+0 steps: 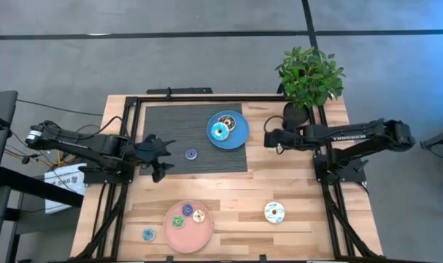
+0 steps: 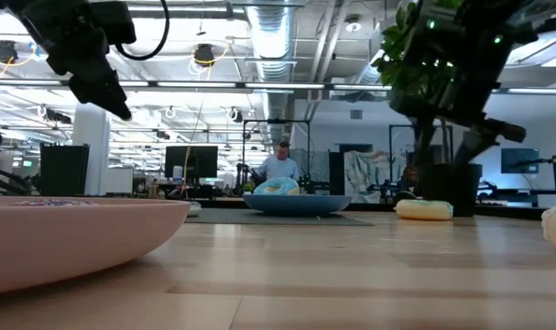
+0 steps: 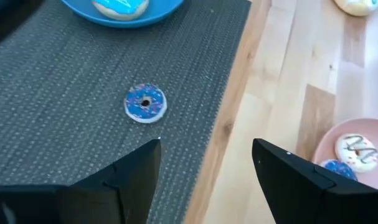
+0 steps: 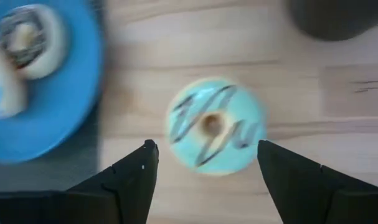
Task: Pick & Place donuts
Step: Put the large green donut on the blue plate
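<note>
Two dark arms over a light wooden slatted table (image 1: 236, 186) with a dark grey ribbed mat (image 1: 163, 124) at its far centre. Left gripper (image 1: 165, 155) hovering above the mat's left part, fingers (image 3: 136, 171) spread wide and holding nothing; just past it toward three o'clock in the high view, a small blue ring donut with sprinkles (image 1: 191, 153) lying flat on the mat. Right gripper (image 1: 267, 134) at the table's far right, beside the black pot of a leafy green plant (image 1: 309, 77), jaws apart, nothing gripped; below it on the bare wood, a cyan ring donut with dark drizzle (image 4: 215, 124), untouched between the spread fingers. At the mat's right end, a big blue round plate (image 1: 241, 135) carrying a cyan-iced donut (image 1: 220, 132) and a cream donut with dark stripes (image 1: 226, 120). At six o'clock on the table, a big pink round plate (image 1: 195, 234) bearing three small donuts: green (image 1: 178, 221), blue (image 1: 187, 210), cream-tan (image 1: 199, 215). At eight o'clock from that plate, a small cyan donut (image 1: 148, 234) on the wood. Toward four o'clock of the table, a white donut with light-blue streaks (image 1: 274, 212) lying alone.
</note>
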